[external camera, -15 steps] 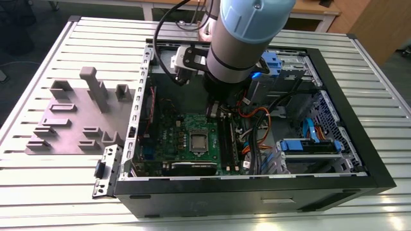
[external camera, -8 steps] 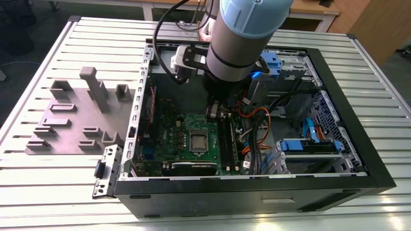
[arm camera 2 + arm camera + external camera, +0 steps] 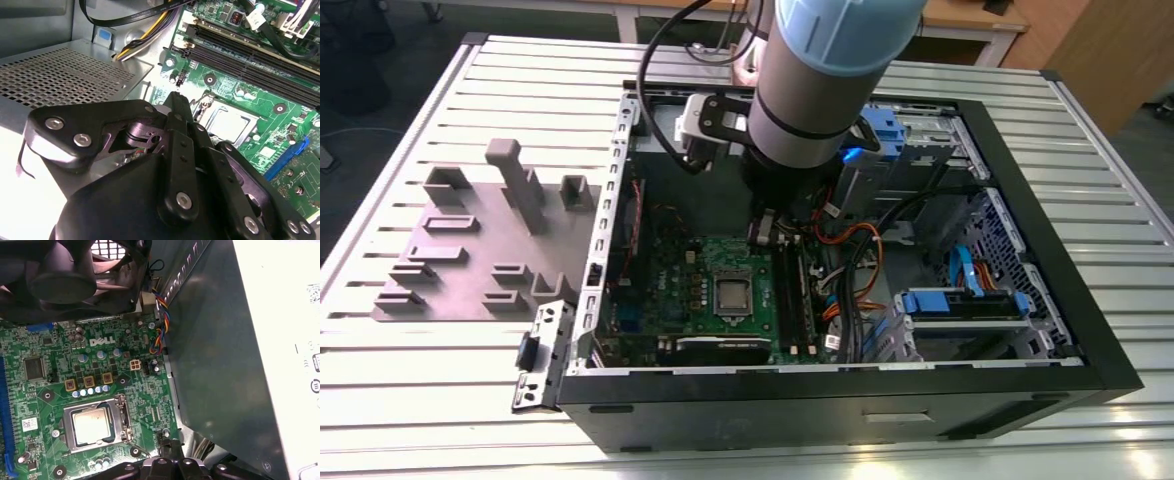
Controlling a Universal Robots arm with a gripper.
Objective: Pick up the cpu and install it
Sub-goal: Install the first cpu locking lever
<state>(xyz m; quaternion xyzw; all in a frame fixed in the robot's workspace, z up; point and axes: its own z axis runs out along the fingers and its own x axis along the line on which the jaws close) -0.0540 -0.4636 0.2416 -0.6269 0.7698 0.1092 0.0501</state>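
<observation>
Slatted metal table (image 3: 440,400), open computer case (image 3: 854,400), cpu (image 3: 92,425) seated in motherboard (image 3: 45,390) socket

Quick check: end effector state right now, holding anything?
End effector: fingers together, shut, holding nothing visible, above the motherboard. The cpu sits in its socket.

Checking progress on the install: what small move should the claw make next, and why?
Probably lift the claw straight up, clear of the board. The cpu already lies in its socket, and the claw hangs just beside the socket, apart from the cpu.
</observation>
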